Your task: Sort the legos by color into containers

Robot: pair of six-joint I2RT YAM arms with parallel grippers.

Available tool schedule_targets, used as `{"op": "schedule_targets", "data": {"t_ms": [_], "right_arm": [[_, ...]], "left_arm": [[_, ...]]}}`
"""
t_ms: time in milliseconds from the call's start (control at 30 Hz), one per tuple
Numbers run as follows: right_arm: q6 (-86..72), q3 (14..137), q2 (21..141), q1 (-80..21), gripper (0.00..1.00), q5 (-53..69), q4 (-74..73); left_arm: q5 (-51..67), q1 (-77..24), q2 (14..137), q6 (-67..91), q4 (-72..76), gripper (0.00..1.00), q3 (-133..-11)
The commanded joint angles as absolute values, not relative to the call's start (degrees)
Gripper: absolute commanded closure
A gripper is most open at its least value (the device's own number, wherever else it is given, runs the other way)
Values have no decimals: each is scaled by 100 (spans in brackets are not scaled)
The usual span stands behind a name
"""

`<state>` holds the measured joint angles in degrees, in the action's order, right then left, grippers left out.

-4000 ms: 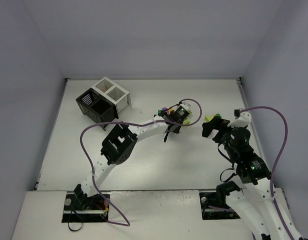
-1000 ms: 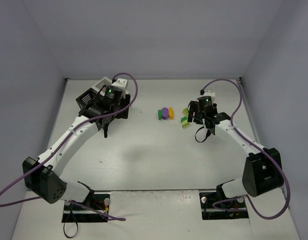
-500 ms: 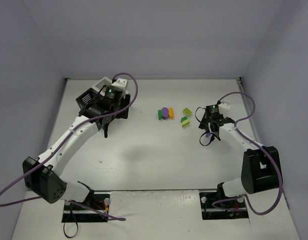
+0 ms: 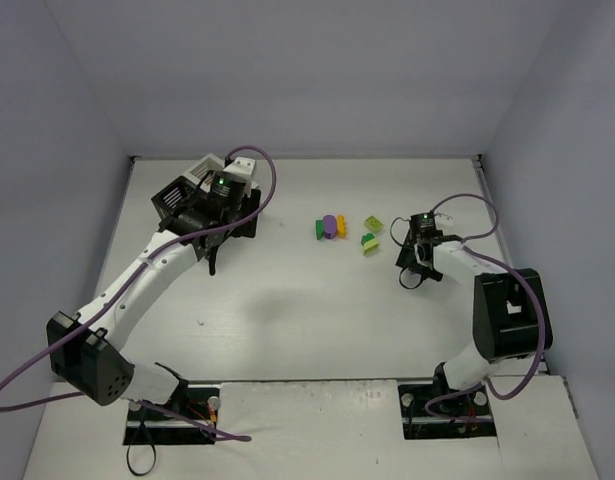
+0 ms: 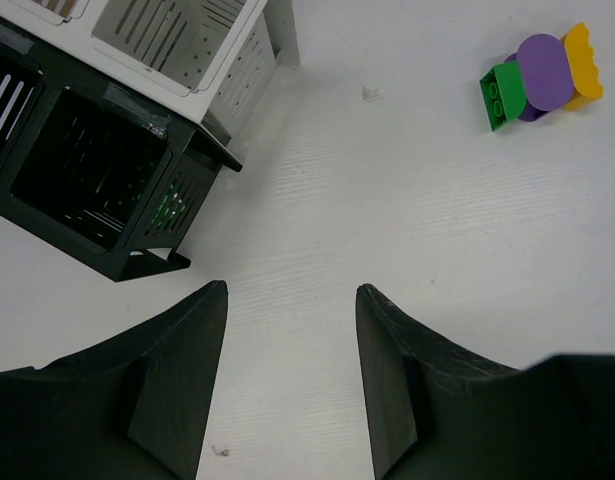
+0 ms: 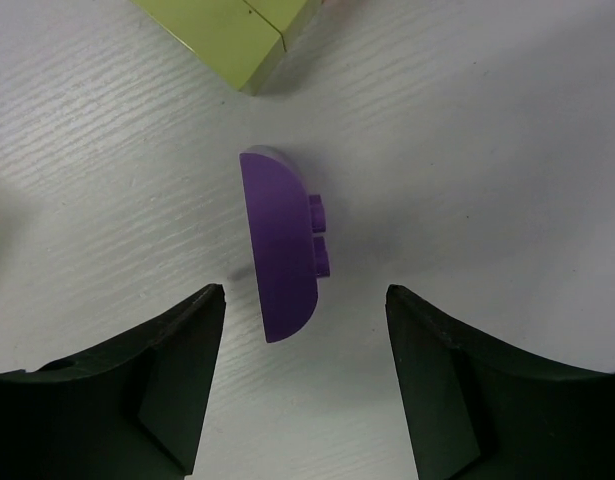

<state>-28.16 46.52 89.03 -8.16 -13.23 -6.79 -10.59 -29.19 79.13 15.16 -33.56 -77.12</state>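
While the purple lego (image 6: 283,250) is lying on the table (image 6: 487,150) near its right edge, the right gripper (image 6: 303,300) is hanging over it, jaws apart and empty. A good grasp is probably calling for a square descent, pads closing on the flat faces. The left gripper (image 5: 292,296) is waiting part-open and empty beside the containers (image 5: 182,195) at the far left corner.

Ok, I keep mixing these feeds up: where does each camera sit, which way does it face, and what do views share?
Top external: above and behind the left arm and right arm, both in view, looking down on the table.
Left wrist: on its arm, facing down past the open left end effector at the containers and a lego cluster.
Right wrist: on its arm, facing down; the open right end effector straddles a purple lego.
Shared: top and left wrist show the containers and that cluster.
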Motion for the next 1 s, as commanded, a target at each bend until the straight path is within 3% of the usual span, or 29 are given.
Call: {"op": "schedule_targets", "data": {"t_ms": [0, 333, 367, 400, 433, 467, 867, 967], "right_arm": [[-2619, 4948, 9026, -747, 39, -1047, -510], [-2259, 5036, 9176, -703, 70, -958, -308], [-2093, 5001, 9097, -703, 84, -975, -255], [-2092, 5001, 9097, -721, 84, -984, -255], [-1970, 4984, 9001, -729, 95, -958, -185], [-1917, 4949, 8939, -747, 100, -941, -150], [-827, 4193, 7129, -2996, 100, -888, 1343], [-502, 3912, 6690, -3444, 100, -556, 1906]], "left_arm": [[-1169, -2900, 7884, 1441, -3129, 52, -7770], [-1116, -2892, 7910, 1433, -3120, 52, -7770], [-1073, -2900, 7901, 1433, -3120, 52, -7770], [-1072, -2900, 7910, 1433, -3120, 52, -7770], [-1037, -2900, 7901, 1433, -3111, 52, -7770], [-1002, -2900, 7901, 1433, -3103, 52, -7761], [419, -2892, 7339, 1661, -2558, 51, -7541], [693, -2883, 7216, 1731, -2400, 38, -7480]]}}
